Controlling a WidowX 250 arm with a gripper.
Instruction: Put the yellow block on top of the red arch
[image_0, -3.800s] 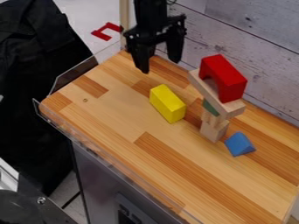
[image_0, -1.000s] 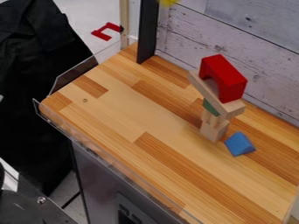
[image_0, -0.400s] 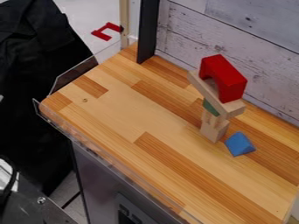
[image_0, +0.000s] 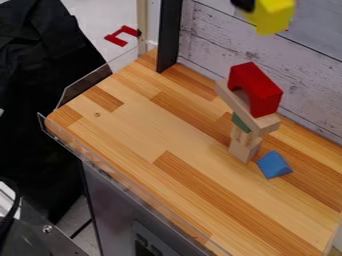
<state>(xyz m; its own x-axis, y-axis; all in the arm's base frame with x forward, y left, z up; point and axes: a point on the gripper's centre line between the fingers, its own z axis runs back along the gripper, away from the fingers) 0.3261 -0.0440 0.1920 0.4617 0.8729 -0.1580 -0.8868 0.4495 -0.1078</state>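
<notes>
At the top edge of the camera view, right of centre, the black gripper (image_0: 244, 5) shows only by a fingertip, shut on the yellow block (image_0: 274, 16). The block hangs in the air above the red arch (image_0: 256, 89), apart from it. The arch stands on a tilted-looking wooden plank (image_0: 266, 123), which rests on a green piece (image_0: 241, 123) and pale wooden blocks (image_0: 244, 148) stacked on the table.
A blue triangular block (image_0: 274, 164) lies on the wooden table (image_0: 133, 145) beside the tower's foot. Behind is a plank wall (image_0: 207, 47), with a dark upright post (image_0: 169, 35) at the table's back corner. Clear plastic edging (image_0: 127, 187) lines the front.
The yellow block has left the table, held by the gripper, and come into view again at the top edge, farther right. The tower and the blue block have not moved.
</notes>
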